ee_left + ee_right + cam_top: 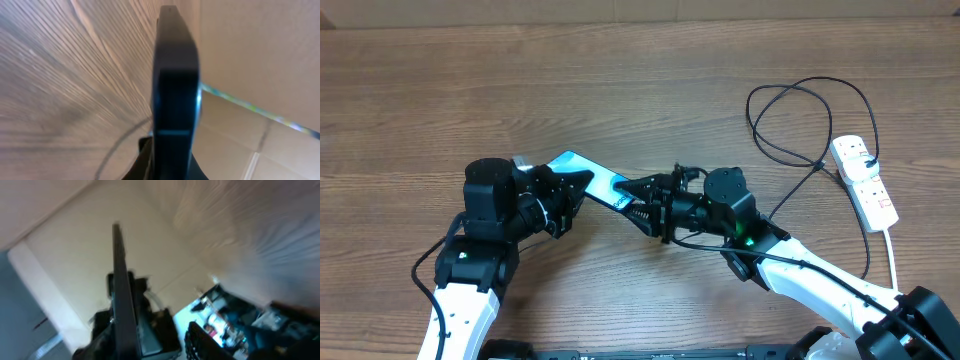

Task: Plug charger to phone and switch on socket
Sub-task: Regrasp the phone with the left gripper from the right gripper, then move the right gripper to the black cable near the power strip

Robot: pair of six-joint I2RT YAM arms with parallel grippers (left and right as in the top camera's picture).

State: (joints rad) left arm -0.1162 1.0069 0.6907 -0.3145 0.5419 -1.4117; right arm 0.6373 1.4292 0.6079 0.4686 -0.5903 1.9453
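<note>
The phone (592, 172), with its light blue screen, is lifted off the table between the two arms. My left gripper (572, 188) is shut on its left part. In the left wrist view the phone (174, 90) shows edge-on as a dark bar between the fingers (170, 167). My right gripper (638, 198) is at the phone's right end, fingers apart. In the blurred right wrist view the phone's thin edge (119, 285) lies by the left finger. The black charger cable (790, 105) loops at the right. The white socket (865, 178) lies at the far right.
The socket's thick white cord (893, 255) runs toward the front right. The charger cable runs from its loop down past the right arm (820, 285). Bare wooden table lies at the back and left.
</note>
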